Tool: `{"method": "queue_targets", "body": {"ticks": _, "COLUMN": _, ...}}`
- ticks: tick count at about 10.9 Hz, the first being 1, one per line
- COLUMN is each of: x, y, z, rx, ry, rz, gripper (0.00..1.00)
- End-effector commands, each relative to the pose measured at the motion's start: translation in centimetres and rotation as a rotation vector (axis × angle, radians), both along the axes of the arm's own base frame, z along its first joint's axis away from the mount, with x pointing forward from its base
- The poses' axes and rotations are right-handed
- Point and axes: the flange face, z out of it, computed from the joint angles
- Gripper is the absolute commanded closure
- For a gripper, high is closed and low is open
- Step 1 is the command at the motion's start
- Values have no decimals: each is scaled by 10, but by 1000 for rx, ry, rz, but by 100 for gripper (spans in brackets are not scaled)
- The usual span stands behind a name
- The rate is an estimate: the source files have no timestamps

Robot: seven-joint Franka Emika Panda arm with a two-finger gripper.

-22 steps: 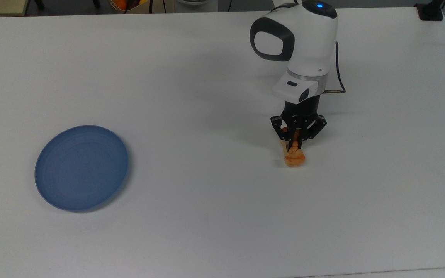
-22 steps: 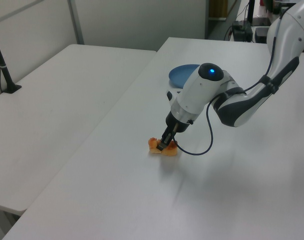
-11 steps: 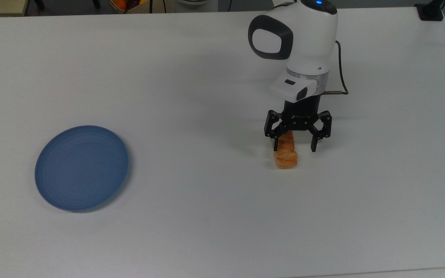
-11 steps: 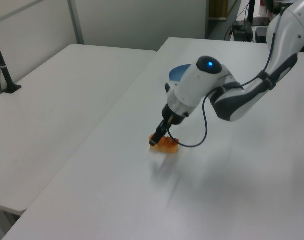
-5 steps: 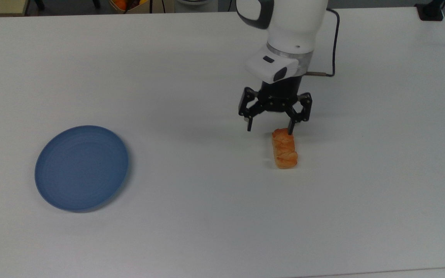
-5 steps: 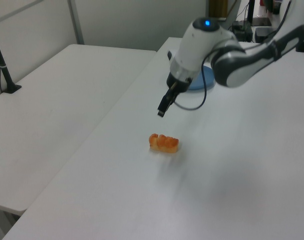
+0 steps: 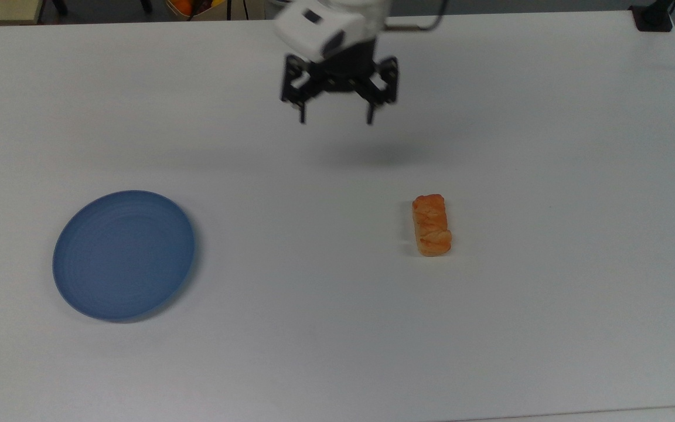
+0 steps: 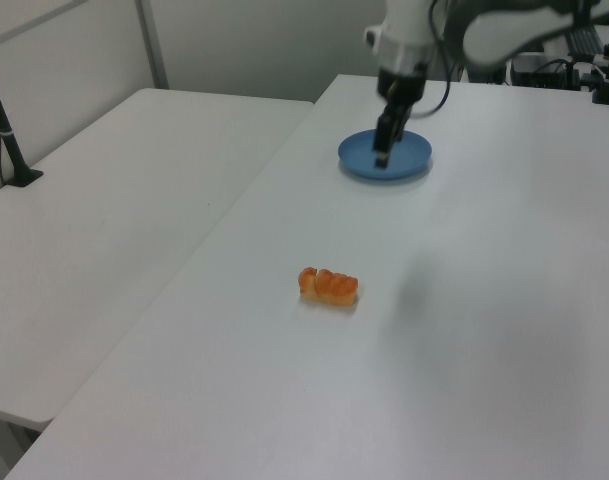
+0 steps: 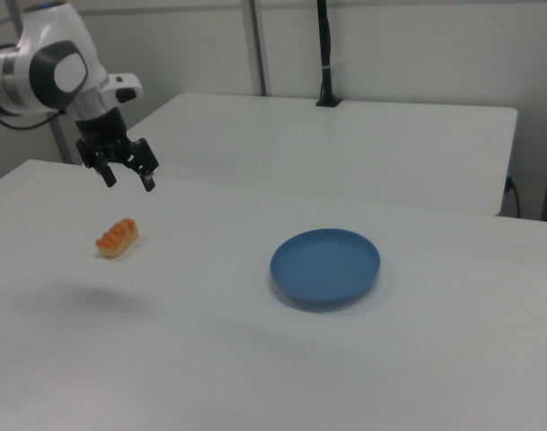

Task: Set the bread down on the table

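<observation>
Bread (image 7: pixel 431 225) lies flat on the white surface (image 7: pixel 548 293), long axis running top-to-bottom in the top view. Gripper (image 7: pixel 336 121) hangs well apart, up and toward the top view's left; jaws spread, empty. Blue plate (image 7: pixel 123 254) bare, far off.

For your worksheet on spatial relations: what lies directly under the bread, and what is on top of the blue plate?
The bread lies directly on the bare white table; its underside is hidden. The blue plate carries nothing. The open gripper hangs apart from both.
</observation>
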Motion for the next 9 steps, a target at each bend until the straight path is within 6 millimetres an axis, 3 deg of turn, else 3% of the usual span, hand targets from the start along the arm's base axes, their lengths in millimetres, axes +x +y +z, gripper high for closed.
{"method": "queue_targets", "body": {"ticks": 1, "x": -50, "y": -83, "z": 44, "rx": 25, "ry": 96, "rz": 10, "gripper": 0}}
{"method": "queue_targets", "body": {"ticks": 5, "x": -88, "y": -164, "z": 62, "rx": 34, "ry": 148, "rz": -97, "gripper": 0}}
{"method": "queue_targets", "body": {"ticks": 9, "x": -93, "y": -177, "z": 63, "rx": 36, "ry": 193, "rz": -114, "gripper": 0}}
